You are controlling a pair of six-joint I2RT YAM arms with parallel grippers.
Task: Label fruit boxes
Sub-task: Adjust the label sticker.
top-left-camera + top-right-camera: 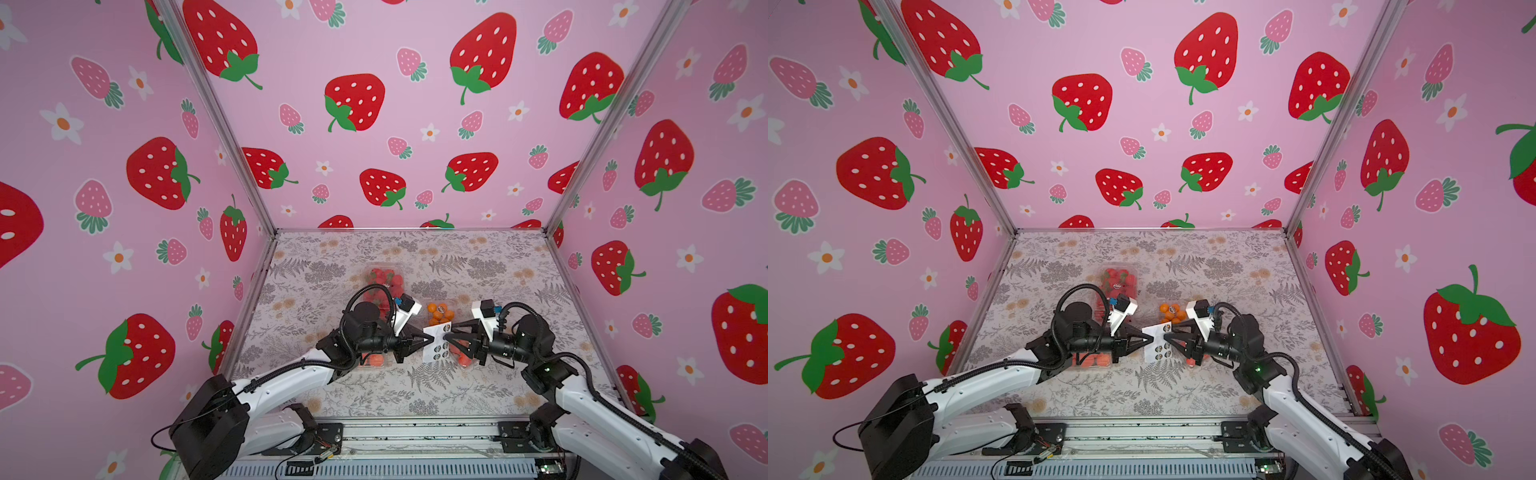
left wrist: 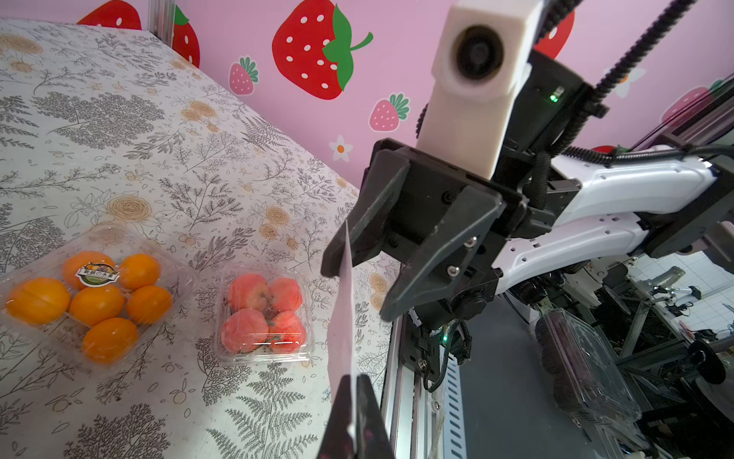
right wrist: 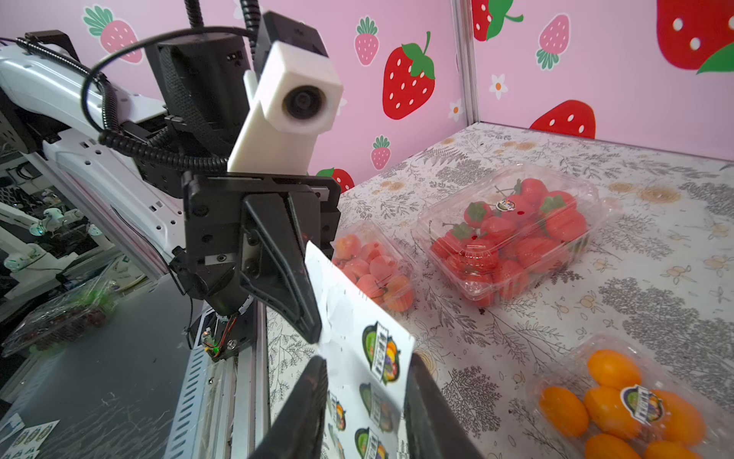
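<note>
In both top views four clear moulded clamshells rest on the floral cloth (image 1: 374, 395): strawberry box (image 1: 384, 280) farthest, orange box (image 1: 439, 312) near it, large peach box (image 1: 371, 360) below the left gripper (image 1: 429, 338), small peach box (image 1: 464, 358) below the right gripper (image 1: 446, 337). Left wrist view: glossy oranges (image 2: 97, 304) under an oval label (image 2: 97, 274); right fingers (image 2: 429, 270) spread astride the thin white sticker sheet (image 2: 342, 318). Right wrist view: left fingers (image 3: 286, 278) pinch that sheet's edge.

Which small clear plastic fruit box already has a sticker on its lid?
The small clear plastic box of oranges: a round dark sticker sits on its lid; the small box of peach-pink fruits shows none.
</note>
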